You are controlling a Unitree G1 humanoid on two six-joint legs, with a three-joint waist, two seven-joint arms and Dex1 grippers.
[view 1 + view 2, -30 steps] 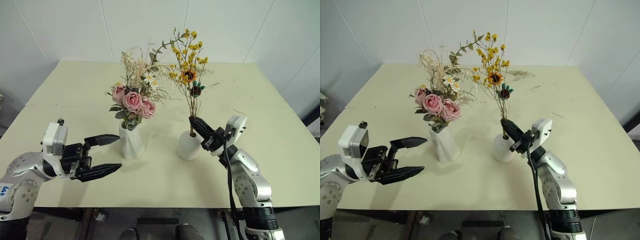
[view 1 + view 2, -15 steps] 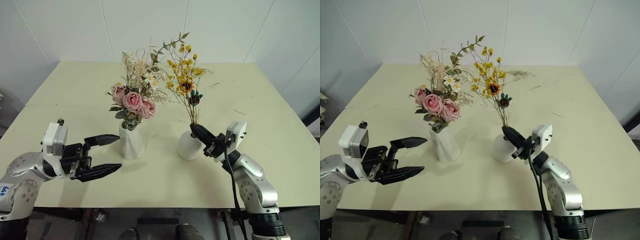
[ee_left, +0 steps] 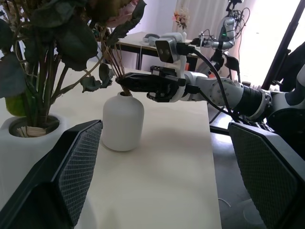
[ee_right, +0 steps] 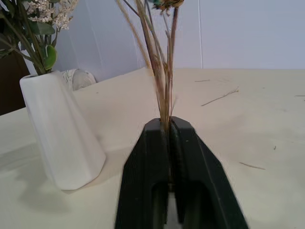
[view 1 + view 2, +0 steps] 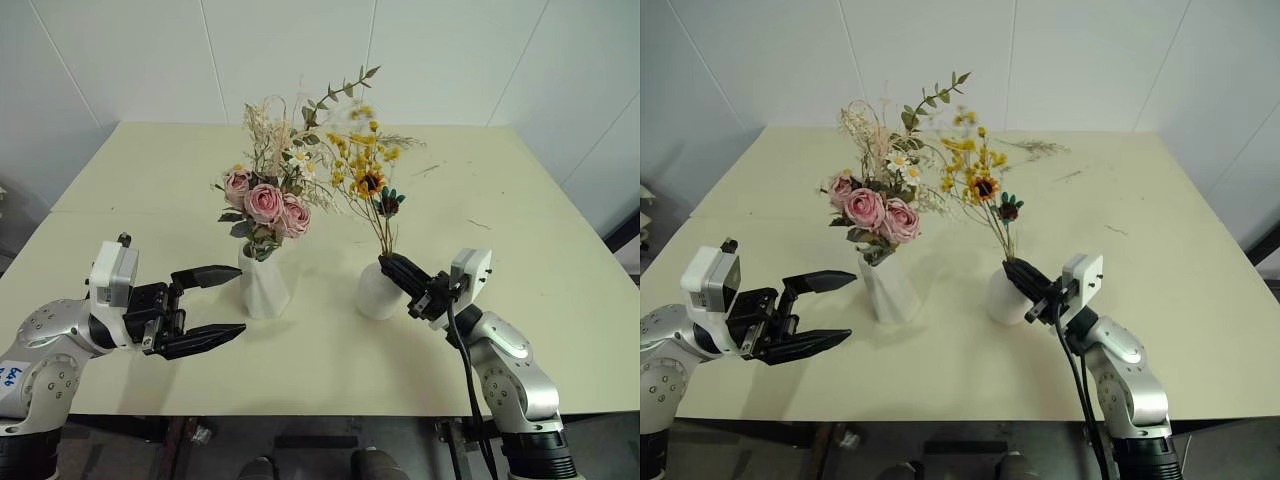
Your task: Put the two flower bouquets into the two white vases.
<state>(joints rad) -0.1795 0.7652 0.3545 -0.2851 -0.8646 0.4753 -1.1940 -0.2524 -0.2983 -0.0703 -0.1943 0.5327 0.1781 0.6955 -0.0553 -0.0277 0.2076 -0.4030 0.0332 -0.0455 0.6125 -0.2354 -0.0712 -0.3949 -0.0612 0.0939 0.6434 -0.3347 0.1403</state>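
We observed the right gripper point(image 5: 388, 265) at the mouth of the short rounded vase point(image 5: 374, 291), its jaws nearly together with the thin stems of the yellow-orange bouquet point(image 5: 365, 165) pinched between them. In the right wrist view the stems point(image 4: 162, 71) rose straight out of the narrow gap between the two black fingers point(image 4: 143, 176). The stem ends entered the vase directly below the jaws, and the blooms stood well above them, leaning toward the other bouquet.

We noted the left gripper point(image 5: 222, 303) with its jaws spread wide and nothing between them. The tall twisted vase point(image 5: 264, 287) stood just beyond its fingertips, apart from them, and held the pink rose bouquet point(image 5: 265, 200) upright. Both vases rested on the table point(image 5: 150, 180), near each other.
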